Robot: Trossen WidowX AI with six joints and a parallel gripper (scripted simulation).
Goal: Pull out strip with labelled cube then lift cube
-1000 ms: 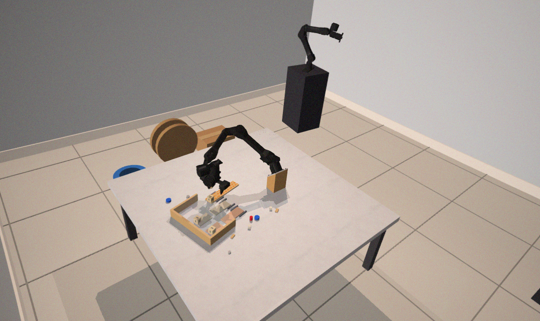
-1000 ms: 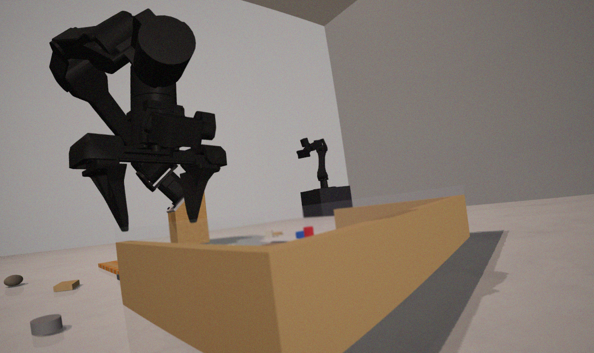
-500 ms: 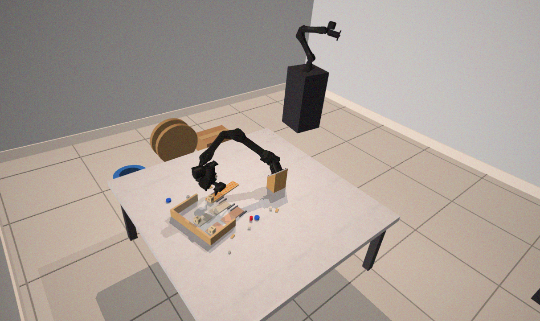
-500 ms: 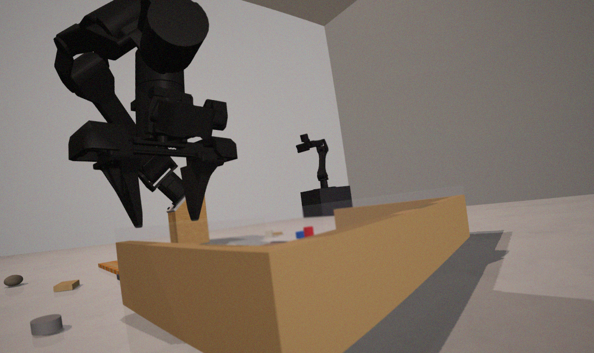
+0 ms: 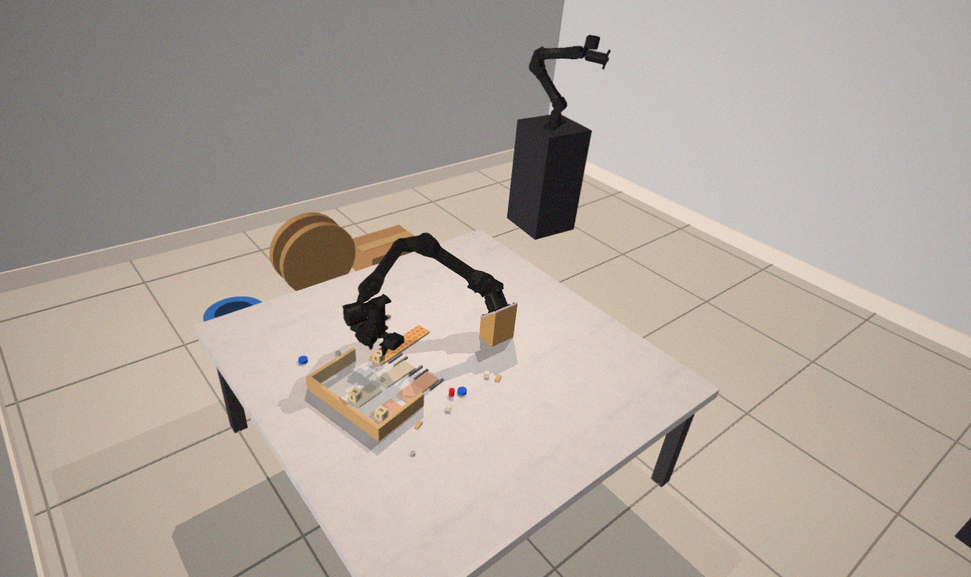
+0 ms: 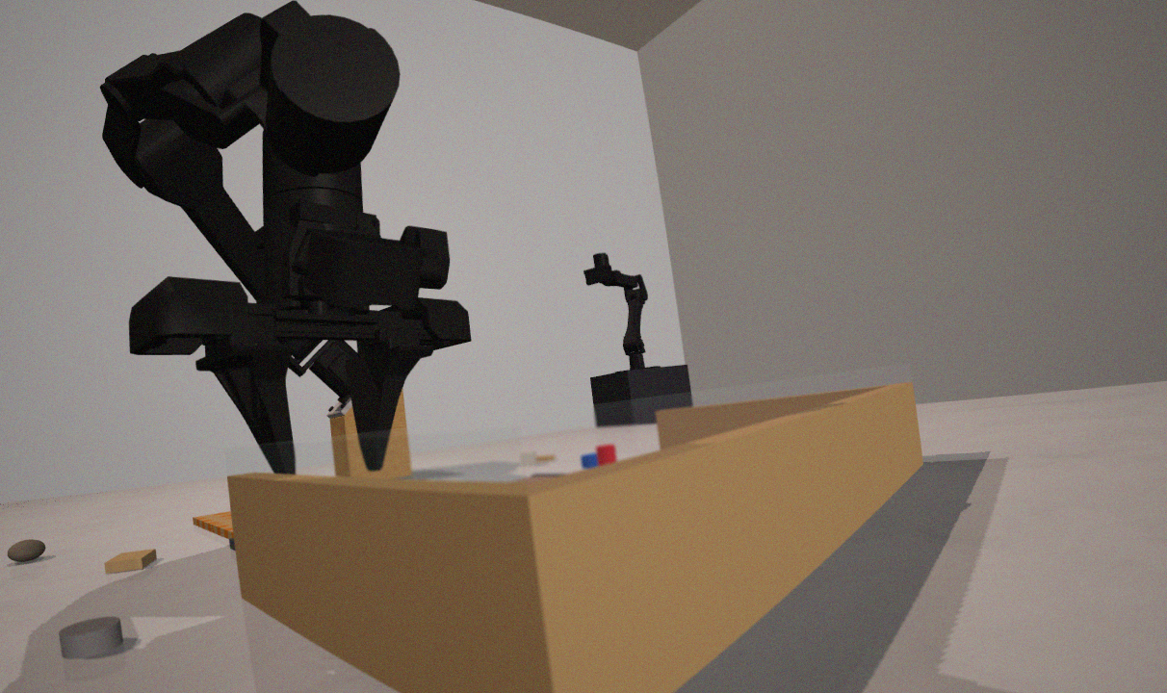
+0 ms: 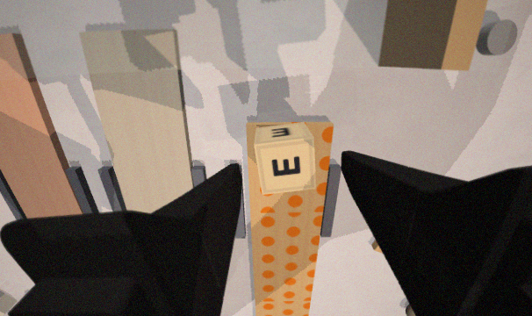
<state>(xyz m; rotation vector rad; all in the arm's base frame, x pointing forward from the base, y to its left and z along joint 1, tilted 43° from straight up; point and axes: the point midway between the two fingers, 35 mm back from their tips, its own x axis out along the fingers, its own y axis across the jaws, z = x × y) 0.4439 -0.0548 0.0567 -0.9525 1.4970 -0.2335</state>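
The orange-dotted strip (image 5: 411,336) (image 6: 215,523) (image 7: 291,278) lies out past the open side of the walled frame, between short dark rails. The cube marked E (image 5: 378,356) (image 7: 287,164) sits on the strip's end nearest the frame. My gripper (image 5: 384,349) (image 6: 328,468) (image 7: 290,166) is open and pointed down, with one finger on each side of the cube and strip; contact does not show. A beige strip (image 5: 400,373) (image 7: 143,132) and a salmon strip (image 5: 421,385) (image 7: 29,154) lie beside it. Two other cubes stand farther inside the frame, one here (image 5: 355,393) and another cube (image 5: 380,413).
The tan wall (image 5: 338,409) (image 6: 380,551) (image 7: 415,35) bounds three sides, with a clear pane above it. A red cylinder (image 5: 451,392) (image 6: 606,453) and a blue disc (image 5: 461,391) stand beyond the rails. A grey cylinder (image 6: 90,637) (image 7: 503,37) and a tan block (image 6: 131,560) lie outside the wall.
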